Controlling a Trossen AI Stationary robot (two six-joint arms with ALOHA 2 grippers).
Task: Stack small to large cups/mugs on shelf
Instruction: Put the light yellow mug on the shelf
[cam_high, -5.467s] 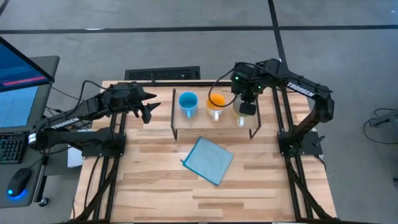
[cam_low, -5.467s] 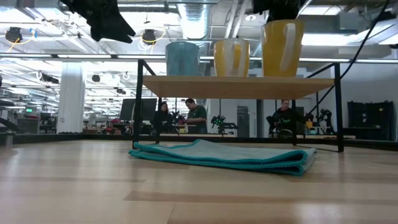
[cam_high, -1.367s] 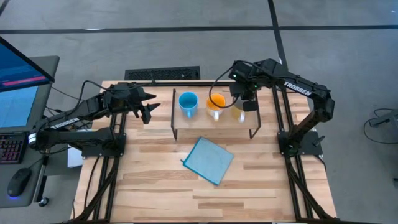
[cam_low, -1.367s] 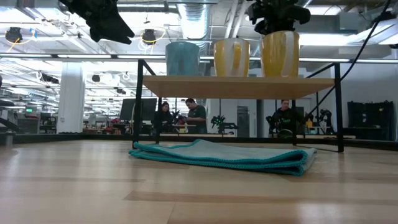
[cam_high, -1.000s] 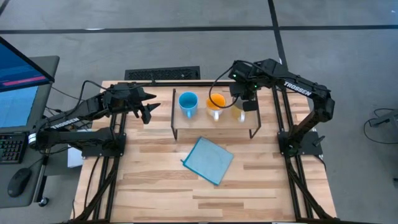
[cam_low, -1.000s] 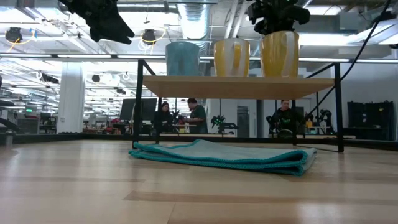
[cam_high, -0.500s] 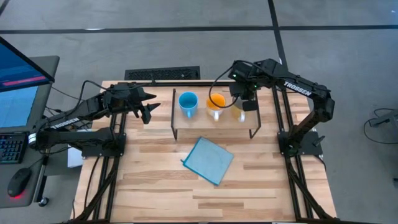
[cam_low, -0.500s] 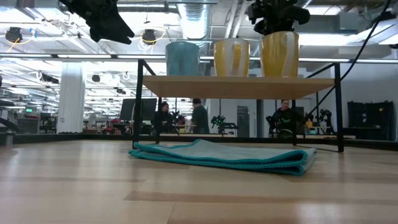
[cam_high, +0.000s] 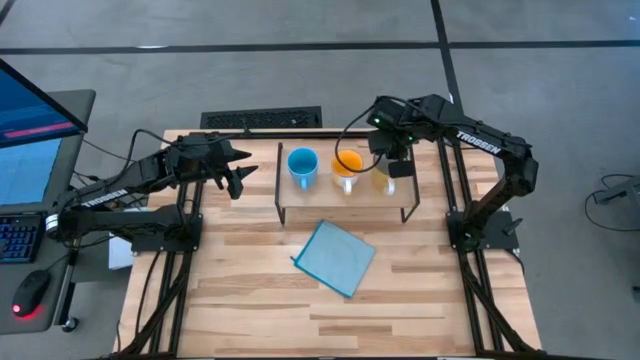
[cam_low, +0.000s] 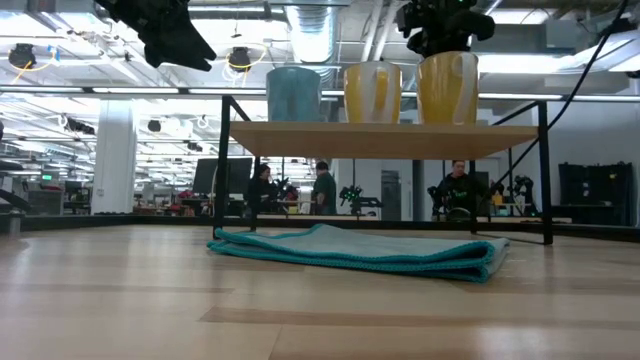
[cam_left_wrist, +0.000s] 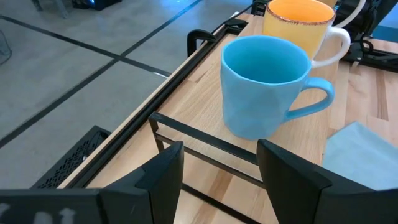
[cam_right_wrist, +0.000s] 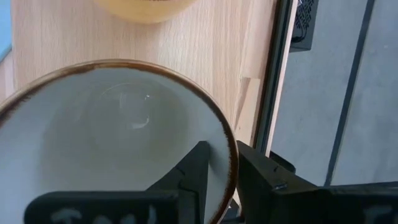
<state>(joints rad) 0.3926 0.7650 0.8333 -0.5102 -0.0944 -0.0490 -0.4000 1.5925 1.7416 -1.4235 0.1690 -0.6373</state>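
We see a grey floor (cam_high: 300, 60) crossed by dark seams around the light-wood table (cam_high: 250, 300), with a lit monitor (cam_high: 30, 110) on a desk at its side. Level across the tabletop, we look into a large workspace with exposed ceiling ducts (cam_low: 310, 25), a white column (cam_low: 115, 140) and people (cam_low: 322, 190) at distant desks.

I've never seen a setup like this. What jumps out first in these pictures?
Three mugs in a row on a low wooden shelf: a light-blue mug, an orange mug and a cream mug. The right gripper stands part open around the cream mug's rim, one finger inside and one outside. The left gripper hangs open beside the shelf, and a blue cloth lies in front.
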